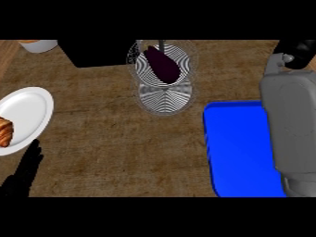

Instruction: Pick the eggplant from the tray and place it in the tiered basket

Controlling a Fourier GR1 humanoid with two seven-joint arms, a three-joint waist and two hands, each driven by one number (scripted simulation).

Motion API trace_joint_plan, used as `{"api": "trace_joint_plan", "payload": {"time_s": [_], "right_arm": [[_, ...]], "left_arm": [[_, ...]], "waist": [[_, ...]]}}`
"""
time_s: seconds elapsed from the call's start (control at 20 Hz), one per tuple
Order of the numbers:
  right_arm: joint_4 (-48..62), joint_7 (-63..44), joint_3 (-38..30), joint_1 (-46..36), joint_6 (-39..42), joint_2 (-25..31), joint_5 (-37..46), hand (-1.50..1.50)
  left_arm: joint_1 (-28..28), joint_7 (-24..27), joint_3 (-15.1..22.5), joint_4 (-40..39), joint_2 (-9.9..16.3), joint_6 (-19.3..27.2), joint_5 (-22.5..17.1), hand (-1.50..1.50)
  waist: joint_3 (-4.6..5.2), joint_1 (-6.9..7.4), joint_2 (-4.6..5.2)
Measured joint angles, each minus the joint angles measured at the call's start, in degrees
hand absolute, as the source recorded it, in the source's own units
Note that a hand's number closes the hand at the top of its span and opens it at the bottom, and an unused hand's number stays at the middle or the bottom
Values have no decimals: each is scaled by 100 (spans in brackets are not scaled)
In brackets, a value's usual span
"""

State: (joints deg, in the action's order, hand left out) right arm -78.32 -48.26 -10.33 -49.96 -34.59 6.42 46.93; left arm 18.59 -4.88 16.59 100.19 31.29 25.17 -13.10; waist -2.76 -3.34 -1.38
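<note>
**Eggplant sits in the basket**

Head view: the eggplant (162, 65) lies in the tiered basket (164, 99), clear of the blue tray (239, 152). Right hand (298, 50) up top, fingers impossible to read. Left hand (20, 178) rests open, beside the croissant's plate (30, 109).

No readable text, label, brand, number or sign on anything here.

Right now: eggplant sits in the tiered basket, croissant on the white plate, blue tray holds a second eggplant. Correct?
Not quite. The head view shows nothing on the blue tray. The rest stands: the eggplant lies in the tiered basket, and the croissant is on the white plate.
</note>
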Motion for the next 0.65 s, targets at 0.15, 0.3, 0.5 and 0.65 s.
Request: {"api": "trace_joint_plan", "payload": {"time_s": [0.15,0.3,0.5,0.65], "right_arm": [[-604,-164,-162,418,150,158,-82,-150],[-1262,-282,-336,879,423,371,-337,-150],[-2164,-351,-580,1615,931,690,-881,-150],[-2880,-374,-833,2180,1317,892,-1424,-150]], "left_arm": [[91,32,-36,-12,8,47,-74,0],[203,54,-29,74,11,133,-133,0],[351,86,-54,180,72,215,-208,0],[405,114,-65,212,98,270,-250,0]], "waist": [[1,-118,-48],[6,-227,-77],[44,-381,-89],[64,-438,-85]]}}
